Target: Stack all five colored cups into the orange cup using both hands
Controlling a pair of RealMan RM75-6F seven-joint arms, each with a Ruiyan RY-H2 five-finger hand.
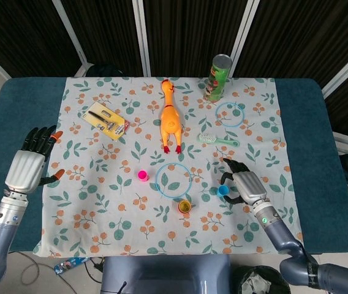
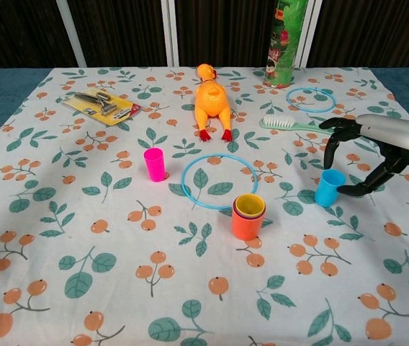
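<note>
The right hand (image 2: 377, 153) brackets the blue cup (image 2: 329, 187), fingers spread and arched around it, apparently not yet clamped. The cup stands upright just right of the orange cup (image 2: 248, 224), which already carries a yellow cup (image 2: 249, 205); a pink cup (image 2: 154, 163) waits left of it, beyond the blue ring (image 2: 219, 181). The left hand (image 1: 30, 164) hovers far left, fingers apart and empty. An off-centre close could tip the light cup or skid it away across the cloth.
</note>
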